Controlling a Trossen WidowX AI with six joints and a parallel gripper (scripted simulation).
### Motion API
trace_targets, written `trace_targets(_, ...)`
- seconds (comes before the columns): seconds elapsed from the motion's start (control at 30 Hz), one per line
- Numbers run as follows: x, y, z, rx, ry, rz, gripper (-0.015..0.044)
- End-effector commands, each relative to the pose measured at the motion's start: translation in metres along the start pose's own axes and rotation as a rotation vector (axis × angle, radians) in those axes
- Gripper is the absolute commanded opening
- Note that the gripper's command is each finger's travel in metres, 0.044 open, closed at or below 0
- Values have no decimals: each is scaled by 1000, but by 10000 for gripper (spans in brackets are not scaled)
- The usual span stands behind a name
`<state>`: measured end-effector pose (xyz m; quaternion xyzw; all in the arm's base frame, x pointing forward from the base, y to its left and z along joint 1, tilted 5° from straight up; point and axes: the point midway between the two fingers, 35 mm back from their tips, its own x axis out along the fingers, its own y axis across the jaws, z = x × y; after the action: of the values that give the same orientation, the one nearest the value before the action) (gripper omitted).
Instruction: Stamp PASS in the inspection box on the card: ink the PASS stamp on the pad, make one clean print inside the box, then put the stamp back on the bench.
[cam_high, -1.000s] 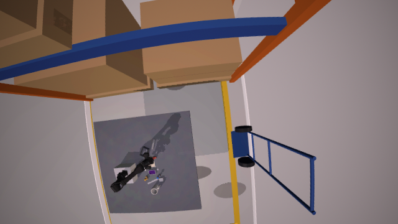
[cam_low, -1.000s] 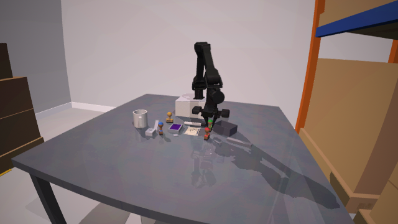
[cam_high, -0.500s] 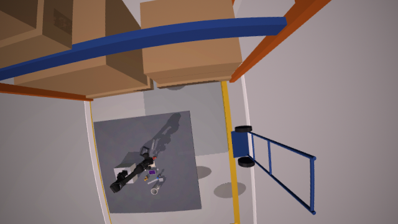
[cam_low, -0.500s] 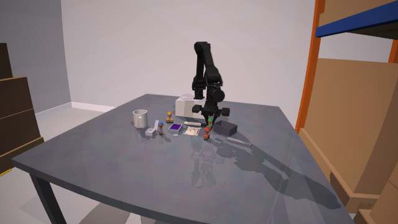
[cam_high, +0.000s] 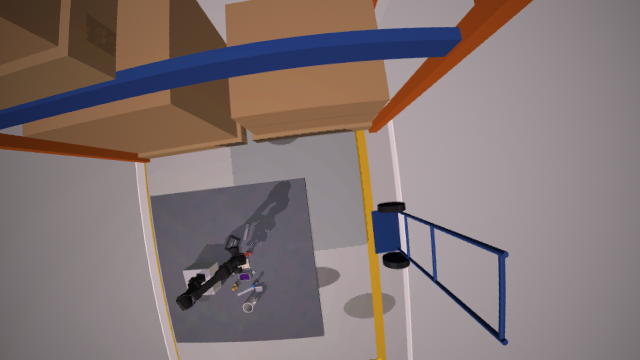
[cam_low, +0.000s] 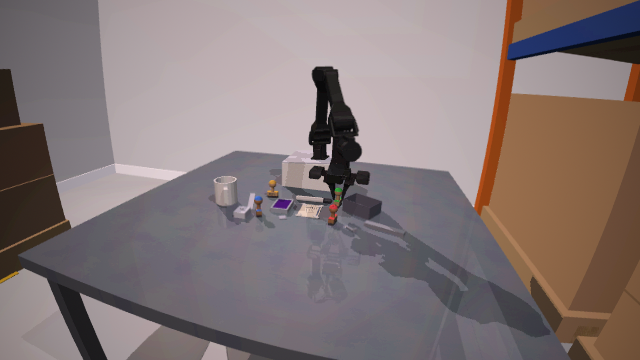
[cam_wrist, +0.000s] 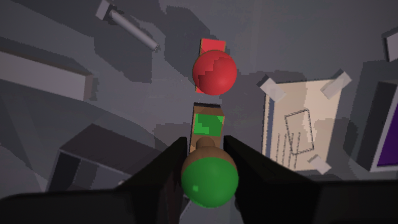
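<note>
My gripper (cam_low: 338, 197) (cam_wrist: 205, 142) is shut on the green-topped stamp (cam_low: 338, 192) (cam_wrist: 210, 180) and holds it upright, slightly above the bench. The red-topped stamp (cam_high: 248, 254) (cam_low: 333, 215) (cam_wrist: 215, 72) stands just beyond it. The cream card (cam_low: 310, 211) (cam_wrist: 324, 107) lies to the right in the wrist view, with tape at its corners. Its outlined box (cam_wrist: 296, 113) shows no print inside; printed lines run beside it. The purple ink pad (cam_high: 244, 276) (cam_low: 282, 204) (cam_wrist: 391, 145) lies to the right of the card. The held stamp's underside is hidden.
A dark open tray (cam_low: 362, 206) is beside the gripper. A grey bar (cam_low: 385, 229) (cam_wrist: 45, 75) lies near it. A blue-topped stamp (cam_low: 258, 206), an orange-topped stamp (cam_low: 272, 189), a white marker (cam_low: 310, 199) and a mug (cam_high: 248, 306) (cam_low: 225, 192) are also on the bench.
</note>
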<state>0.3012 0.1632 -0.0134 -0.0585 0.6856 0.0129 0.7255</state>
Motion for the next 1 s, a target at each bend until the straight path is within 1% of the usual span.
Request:
trace_targets(0.0,-4,0,1,7,-4,1,0)
trace_targets(0.97,-18,0,-1,7,-3,1,0)
